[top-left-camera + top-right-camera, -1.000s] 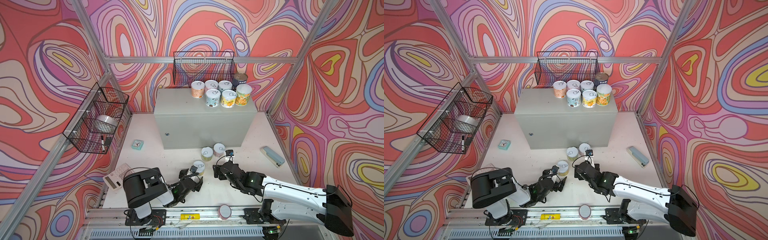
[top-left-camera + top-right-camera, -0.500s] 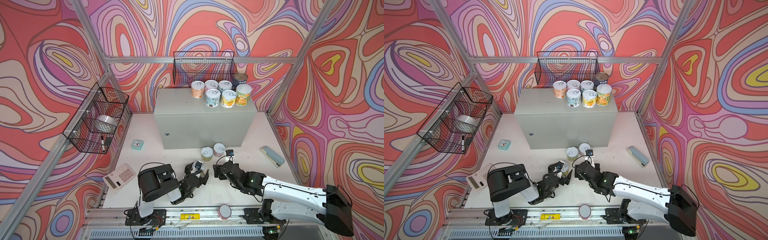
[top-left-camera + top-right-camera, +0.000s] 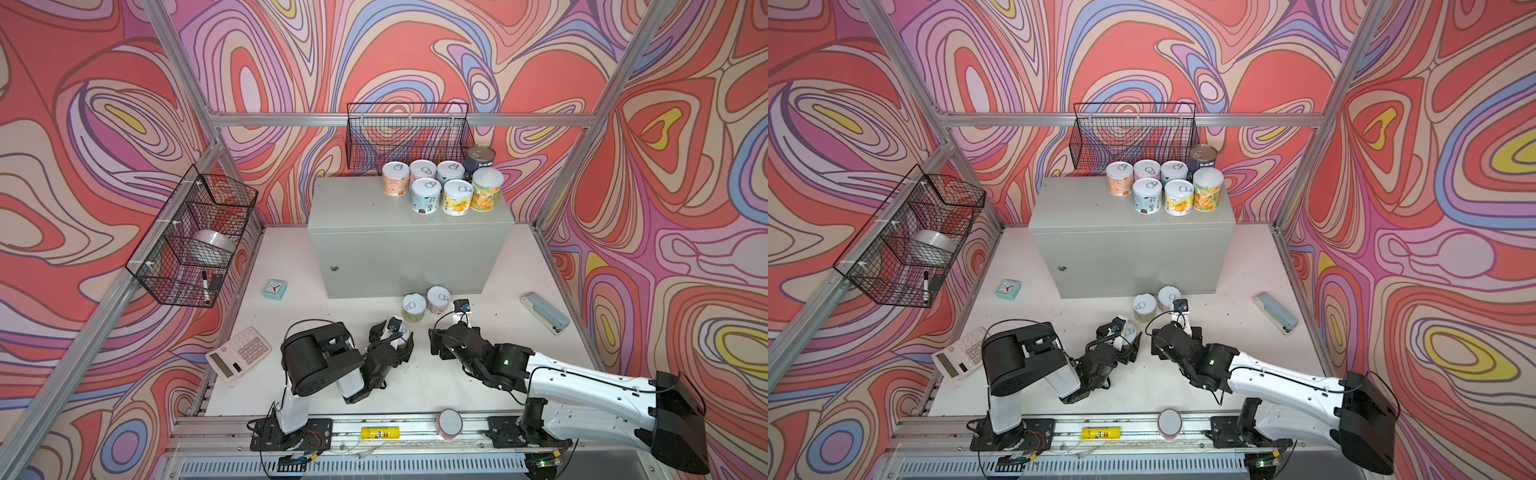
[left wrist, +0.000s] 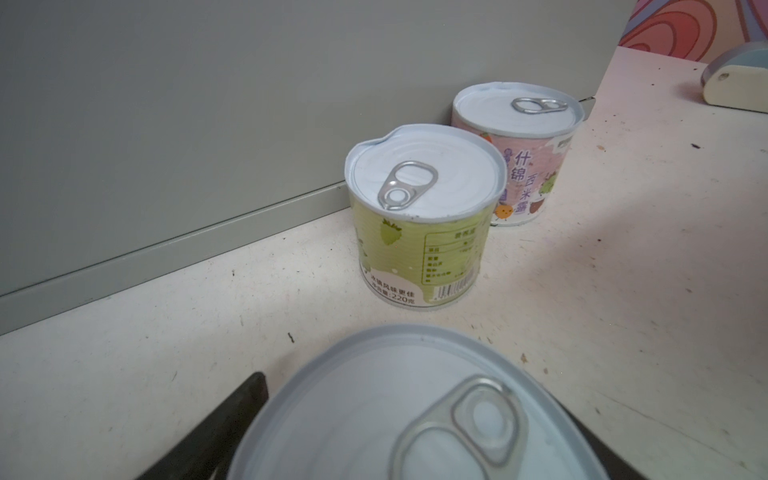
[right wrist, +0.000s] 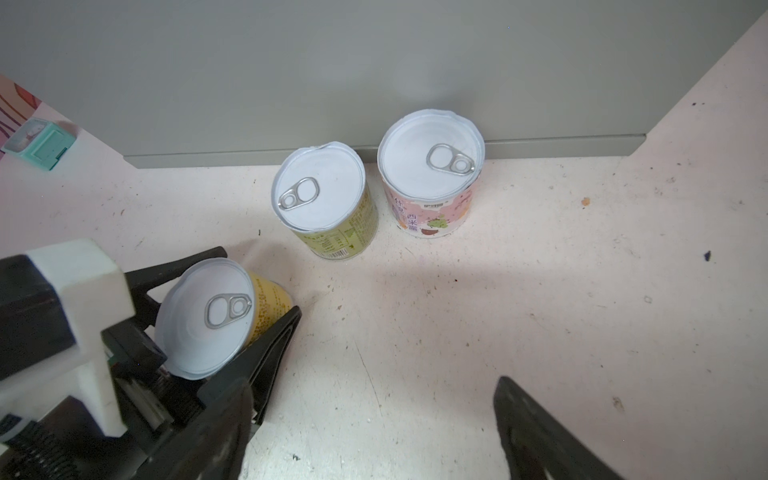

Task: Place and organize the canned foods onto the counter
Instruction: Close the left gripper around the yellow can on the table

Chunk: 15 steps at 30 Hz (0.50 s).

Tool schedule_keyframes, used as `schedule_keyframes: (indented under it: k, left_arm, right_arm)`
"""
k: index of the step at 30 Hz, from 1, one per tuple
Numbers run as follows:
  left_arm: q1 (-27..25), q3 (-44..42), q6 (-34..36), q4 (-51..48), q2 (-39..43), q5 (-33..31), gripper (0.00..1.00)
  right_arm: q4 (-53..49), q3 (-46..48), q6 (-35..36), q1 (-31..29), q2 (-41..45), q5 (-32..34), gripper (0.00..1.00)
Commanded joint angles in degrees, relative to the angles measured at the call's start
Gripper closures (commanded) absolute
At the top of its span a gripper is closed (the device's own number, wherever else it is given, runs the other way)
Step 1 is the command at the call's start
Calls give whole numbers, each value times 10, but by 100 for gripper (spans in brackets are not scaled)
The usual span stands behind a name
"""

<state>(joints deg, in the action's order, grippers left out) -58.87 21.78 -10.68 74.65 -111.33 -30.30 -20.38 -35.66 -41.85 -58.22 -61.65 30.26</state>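
Grey metal box bench [image 3: 357,208] holds seven small pull-tab cans [image 3: 426,195]; three wait below, one yellow-labelled can [image 5: 208,311] between left gripper's fingers; right gripper [image 5: 374,384] apart, empty.

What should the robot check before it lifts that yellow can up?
1. Yellow can sits between the fingers of the left gripper: ok.
2. Fingers squeezing it tight: cannot tell.
3. Right gripper open, empty, apart from that can: ok.
4. Green can and pink can out of the way, standing by the front of the counter: ok.
5. Bare room on the counter top, left of the seven cans: ok.
6. Every can up there: not ok, three are down on the table.
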Motion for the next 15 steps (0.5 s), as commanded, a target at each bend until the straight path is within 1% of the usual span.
schedule_keyframes:
  k: [1, 3, 5, 11, 12, 13, 15]
  left_arm:
    - [7, 5, -6, 30, -13, 3, 14]
    - [9, 4, -6, 30, -13, 4, 19]
    - [12, 3, -8, 30, -13, 8, 27]
    - [14, -2, -8, 29, -7, 16, 39]
    - [14, -4, -8, 28, -4, 17, 43]
    - [14, -6, -7, 28, 0, 18, 50]
    - [14, -8, -3, 26, 9, 22, 73]
  right_arm:
    - [-11, 1, -5, -2, 2, 12, 6]
    - [-10, 1, -5, -2, 1, 10, 7]
    - [-11, 0, -5, -2, 0, 10, 7]
    - [-10, 0, -5, -2, -3, 13, 7]
    - [-9, 0, -5, -2, -5, 13, 7]
    - [-10, -2, -3, -2, -7, 14, 7]
    - [-17, -8, -3, -2, -12, 16, 7]
